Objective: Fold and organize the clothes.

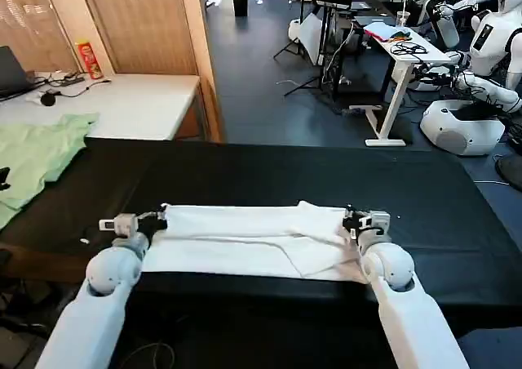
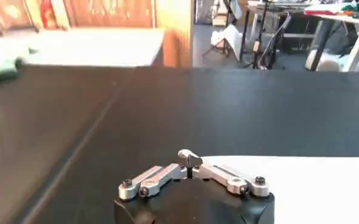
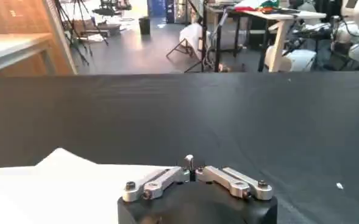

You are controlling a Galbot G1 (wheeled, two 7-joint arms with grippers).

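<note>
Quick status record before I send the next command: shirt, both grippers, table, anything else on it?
shirt: white T-shirt folded into a wide band, plain side up, near front edge of black table
left gripper: shut on shirt's far left corner
right gripper: shut on shirt's far right corner
other: pale green garment at table's far left, apart from shirt

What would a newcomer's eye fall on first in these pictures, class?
The white T-shirt, folded into a long strip, stands out on the black table. The left end effector and the right end effector sit at its two far corners, fingers shut. A pale green garment lies off to the left.
</note>
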